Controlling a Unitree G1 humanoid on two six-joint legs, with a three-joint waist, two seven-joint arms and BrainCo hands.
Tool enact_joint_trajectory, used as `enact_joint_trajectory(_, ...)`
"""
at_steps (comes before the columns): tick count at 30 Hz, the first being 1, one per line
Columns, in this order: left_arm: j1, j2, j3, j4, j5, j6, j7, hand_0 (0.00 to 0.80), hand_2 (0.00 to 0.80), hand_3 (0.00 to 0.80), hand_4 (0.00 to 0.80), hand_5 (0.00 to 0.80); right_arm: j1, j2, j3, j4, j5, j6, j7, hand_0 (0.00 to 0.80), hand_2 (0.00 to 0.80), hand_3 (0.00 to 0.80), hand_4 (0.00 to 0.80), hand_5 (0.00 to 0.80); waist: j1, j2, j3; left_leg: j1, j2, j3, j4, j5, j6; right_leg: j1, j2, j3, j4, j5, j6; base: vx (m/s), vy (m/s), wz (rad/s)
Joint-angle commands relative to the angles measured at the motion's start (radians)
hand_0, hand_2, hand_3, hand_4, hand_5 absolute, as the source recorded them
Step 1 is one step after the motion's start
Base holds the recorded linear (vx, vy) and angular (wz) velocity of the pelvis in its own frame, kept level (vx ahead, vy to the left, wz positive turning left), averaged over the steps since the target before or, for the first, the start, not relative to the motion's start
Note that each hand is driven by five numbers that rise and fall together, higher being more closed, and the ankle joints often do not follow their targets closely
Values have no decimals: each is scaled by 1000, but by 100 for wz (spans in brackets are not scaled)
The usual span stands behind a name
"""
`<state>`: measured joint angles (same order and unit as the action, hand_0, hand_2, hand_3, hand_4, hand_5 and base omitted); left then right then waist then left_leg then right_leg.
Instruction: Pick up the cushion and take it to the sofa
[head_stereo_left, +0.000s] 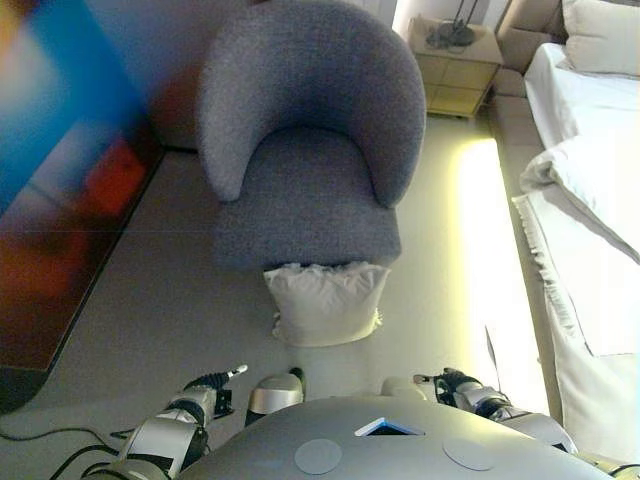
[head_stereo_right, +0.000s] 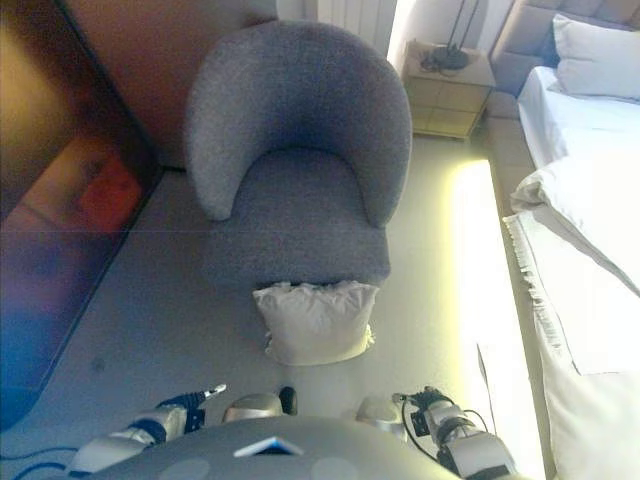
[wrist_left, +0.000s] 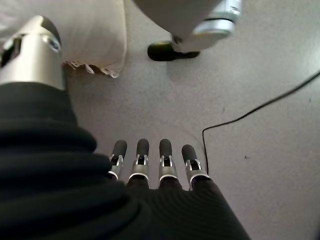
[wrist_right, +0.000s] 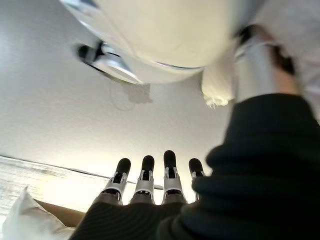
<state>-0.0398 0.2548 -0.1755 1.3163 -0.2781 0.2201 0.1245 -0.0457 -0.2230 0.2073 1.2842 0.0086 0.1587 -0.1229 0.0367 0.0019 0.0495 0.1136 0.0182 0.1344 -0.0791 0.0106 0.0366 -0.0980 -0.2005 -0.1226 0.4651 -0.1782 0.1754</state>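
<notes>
Left eye view: cushion seemingly beyond hands.

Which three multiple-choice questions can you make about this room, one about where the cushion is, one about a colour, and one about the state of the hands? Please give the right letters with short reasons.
1. Where is the cushion?
A. On the armchair seat
B. On the floor, leaning against the front of the armchair
C. On the bed

2. What colour is the armchair?
A. Grey
B. Red
C. Green

3. What are the hands doing?
A. Both grip the cushion
B. One grips the cushion
C. Both are open and empty

Answers:
1 B: it stands on the floor at the chair's base.
2 A: grey fabric all over.
3 C: left hand and right hand show straight fingers over bare floor.
</notes>
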Motion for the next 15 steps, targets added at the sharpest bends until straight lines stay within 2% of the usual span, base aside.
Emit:
enact_joint_trajectory(1,-48,14,13,4,-34,26,22,0,0,0,0,0,-10,-35,4,7,9,-7,-28,0,0,0,0,0,-15,-15,52,-43,-20,-42,51,-51,-9,12,10,-48,-144,189,-39,164,-137,23)
enact_joint_trajectory(3,-39,12,20,11,-37,15,27,0,0,0,0,0,-5,-33,4,-3,4,-3,-33,0,0,0,0,0,-23,-26,59,-17,-9,-45,35,-61,-24,21,-9,-40,-235,212,-30,165,-156,23)
enact_joint_trajectory(7,-18,9,28,19,-39,1,40,0,0,0,0,0,5,-33,3,6,-34,0,-27,0,0,0,0,0,-28,-33,58,6,8,-63,21,-67,-36,64,9,-5,-310,196,-23,157,-138,24)
enact_joint_trajectory(9,-10,7,42,26,-35,-6,56,0,0,0,0,0,10,-34,5,13,-64,4,5,0,0,0,0,0,-16,-36,50,11,23,-69,19,-63,-50,117,28,-13,-364,159,-35,156,-159,14)
enact_joint_trajectory(13,-9,-2,46,28,29,-28,51,0,0,0,0,0,3,-37,30,15,-72,23,32,0,0,0,0,0,5,-43,51,-8,44,-77,45,-58,-77,172,48,-23,-417,143,-53,97,-160,16)
enact_joint_trajectory(15,-23,-13,27,24,5,-42,85,0,0,0,0,0,-19,-43,52,9,-64,34,32,0,0,0,0,0,17,-47,69,-68,58,-72,136,-67,-98,168,43,-33,-419,140,-67,-90,-80,12)
